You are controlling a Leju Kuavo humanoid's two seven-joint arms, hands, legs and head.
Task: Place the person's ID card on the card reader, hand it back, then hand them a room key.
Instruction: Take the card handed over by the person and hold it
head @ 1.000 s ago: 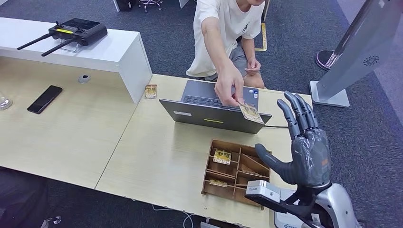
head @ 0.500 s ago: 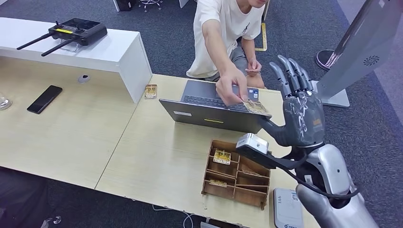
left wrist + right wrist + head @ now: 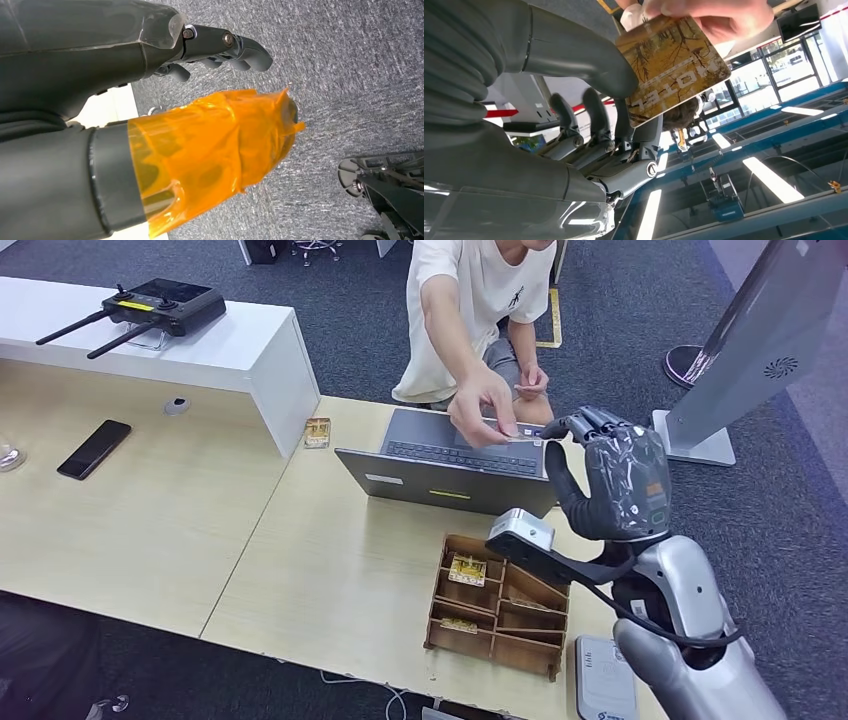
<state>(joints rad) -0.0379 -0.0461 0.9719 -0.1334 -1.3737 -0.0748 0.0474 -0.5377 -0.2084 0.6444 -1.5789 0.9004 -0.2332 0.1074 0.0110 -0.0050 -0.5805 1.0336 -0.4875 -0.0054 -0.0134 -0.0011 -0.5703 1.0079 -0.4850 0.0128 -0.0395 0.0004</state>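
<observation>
A person seated across the table holds out a gold card [image 3: 524, 438] printed HOTEL [image 3: 671, 65], with their fingers [image 3: 709, 12] still on its far end. My right hand [image 3: 610, 480] is raised over the laptop's right corner. Its thumb [image 3: 589, 60] presses one face of the card and its curled fingers [image 3: 644, 137] lie against the other, so both of us hold it. The white card reader [image 3: 605, 678] lies at the table's near right edge. My left hand [image 3: 150, 100] hangs over grey carpet, holding nothing, its fingers loosely apart.
An open grey laptop [image 3: 450, 465] stands between me and the person. A wooden divided tray [image 3: 540, 590] holding gold key cards [image 3: 467, 568] sits near the front edge. Another card [image 3: 317, 432] lies by the white counter [image 3: 230, 350]. A phone [image 3: 94, 448] lies far left.
My right hand moved across to the card, and its spread fingers curled closed around it. The person drew the card slightly back and up over the laptop.
</observation>
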